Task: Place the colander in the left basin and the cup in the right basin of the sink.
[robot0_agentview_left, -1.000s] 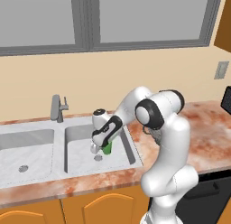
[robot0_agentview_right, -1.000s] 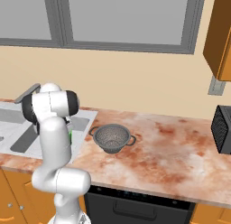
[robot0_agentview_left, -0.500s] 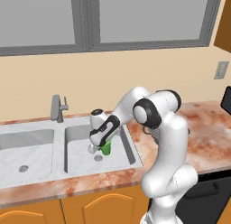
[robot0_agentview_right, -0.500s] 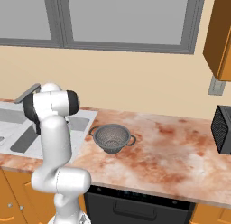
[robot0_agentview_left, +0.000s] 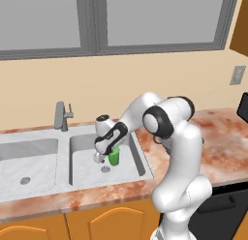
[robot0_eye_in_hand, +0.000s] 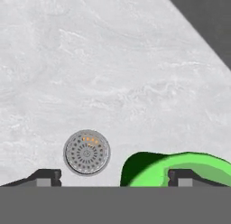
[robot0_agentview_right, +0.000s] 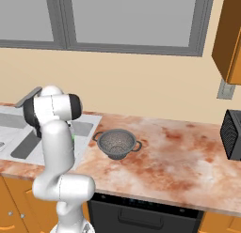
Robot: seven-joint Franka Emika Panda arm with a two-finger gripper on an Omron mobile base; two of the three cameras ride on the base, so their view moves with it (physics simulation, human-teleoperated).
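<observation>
A: Inside the right basin (robot0_agentview_left: 87,159) of the sink (robot0_agentview_left: 29,152), what do you see?

B: The gripper (robot0_agentview_left: 100,157) hangs low over the pale marbled floor, close to the round drain (robot0_agentview_left: 105,169). The green cup (robot0_agentview_left: 114,156) stands right beside it, on the side toward the counter.

A: Is the cup held?

B: From the hand view the two dark fingertips (robot0_eye_in_hand: 45,177) stand wide apart. The drain (robot0_eye_in_hand: 86,152) shows between them, and the cup (robot0_eye_in_hand: 176,166) sits by the right-hand tip, its rim curving around that tip. Whether the tip touches the cup wall I cannot tell. The jaws are spread, not clamped.

A: Is the cup upright?

B: In the left base view it looks upright, down in the basin. Part of it is hidden behind the hand.

A: And the colander?

B: The colander (robot0_agentview_right: 116,143) sits on the reddish marbled counter (robot0_agentview_right: 179,152), to the right of the sink, well apart from both basins. It is upright, with its loop handles showing at the rim on either side.

A: The left basin?

B: The left basin (robot0_agentview_left: 24,164) lies across the divider, with its own drain (robot0_agentview_left: 25,180) showing. The faucet (robot0_agentview_left: 61,116) stands at the back edge between the two halves.

A: Anything else nearby?

B: A window (robot0_agentview_left: 111,21) above the back wall, wooden cabinet doors (robot0_agentview_left: 111,224) under the counter, and a dark appliance (robot0_agentview_right: 231,134) at the far right of the counter.
</observation>
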